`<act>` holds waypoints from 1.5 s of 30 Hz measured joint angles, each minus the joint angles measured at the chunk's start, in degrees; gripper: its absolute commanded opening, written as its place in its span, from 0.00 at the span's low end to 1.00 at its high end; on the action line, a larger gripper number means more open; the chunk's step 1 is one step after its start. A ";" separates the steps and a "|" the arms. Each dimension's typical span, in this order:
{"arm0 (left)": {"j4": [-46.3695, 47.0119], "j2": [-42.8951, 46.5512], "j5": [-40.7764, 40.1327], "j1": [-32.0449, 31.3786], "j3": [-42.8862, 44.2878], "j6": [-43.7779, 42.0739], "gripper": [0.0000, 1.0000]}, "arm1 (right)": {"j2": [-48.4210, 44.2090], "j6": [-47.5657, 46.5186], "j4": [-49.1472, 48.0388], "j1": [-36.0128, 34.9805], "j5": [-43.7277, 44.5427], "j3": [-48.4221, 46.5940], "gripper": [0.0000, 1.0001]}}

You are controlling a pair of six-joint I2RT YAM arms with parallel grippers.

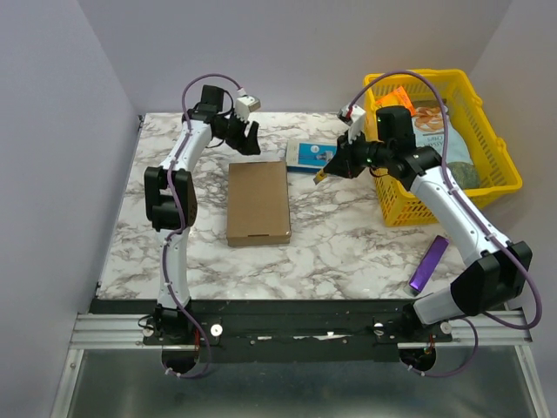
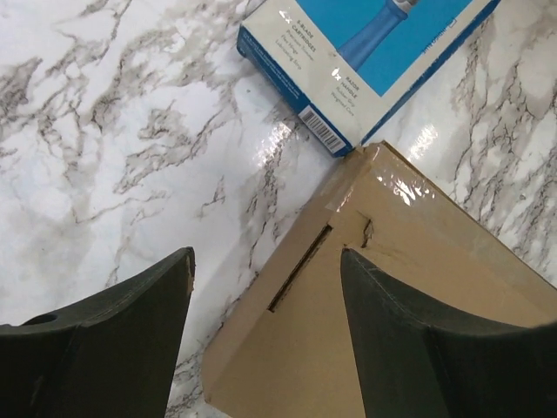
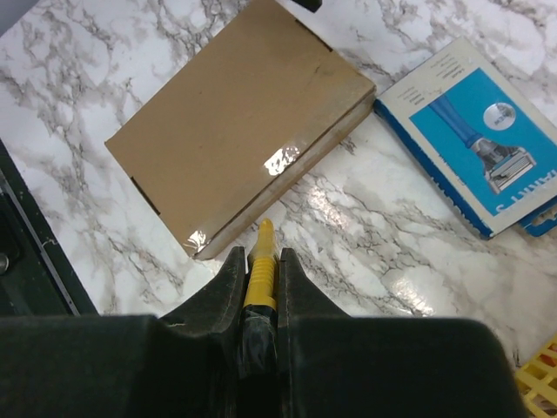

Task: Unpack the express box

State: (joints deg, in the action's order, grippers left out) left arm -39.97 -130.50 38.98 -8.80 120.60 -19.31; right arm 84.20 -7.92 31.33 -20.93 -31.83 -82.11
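The express box (image 1: pixel 258 202) lies flat in the middle of the marble worktop (image 1: pixel 348 244), its long sides running near to far. Its lid is down, and clear tape shines on its corners.

My left gripper (image 1: pixel 246 135) hangs over the box's far left corner with its fingers spread wide and nothing between them. In the left wrist view the corner of the box (image 2: pixel 392 305), with a slot cut in its side wall, sits between and below my fingers (image 2: pixel 130 331).

My right gripper (image 1: pixel 324 171) is off the box's far right corner, clamped on a slim yellow-tipped tool (image 3: pixel 261 270). The tip points past my fingers toward the right side wall of the box (image 3: pixel 235 131). The tip touches nothing.

A blue box (image 1: pixel 311 154) with a white label lies flat just beyond the express box's far right corner, close beside it. Further right stands a yellow basket (image 1: pixel 500 174) with packets inside. A purple object (image 1: pixel 429 264) lies on the worktop near the right edge, well apart from the express box.
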 measured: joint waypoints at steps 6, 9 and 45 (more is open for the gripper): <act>-4.46 -0.76 1.95 1.25 -3.43 -1.07 0.72 | 0.02 0.02 -0.15 0.00 -0.70 0.87 0.00; -5.14 -0.76 1.88 1.27 -7.65 -2.14 0.69 | 0.33 0.07 -0.22 0.00 -0.76 0.85 0.00; 13.60 46.71 7.58 -1.42 -61.94 11.76 0.08 | 11.30 -1.07 -3.04 -8.39 2.54 -9.64 0.00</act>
State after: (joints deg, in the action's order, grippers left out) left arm -26.37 -83.79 46.57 -10.22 58.65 -7.55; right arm 95.50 -8.99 28.29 -29.32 -29.30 -91.74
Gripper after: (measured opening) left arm 0.108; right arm 0.188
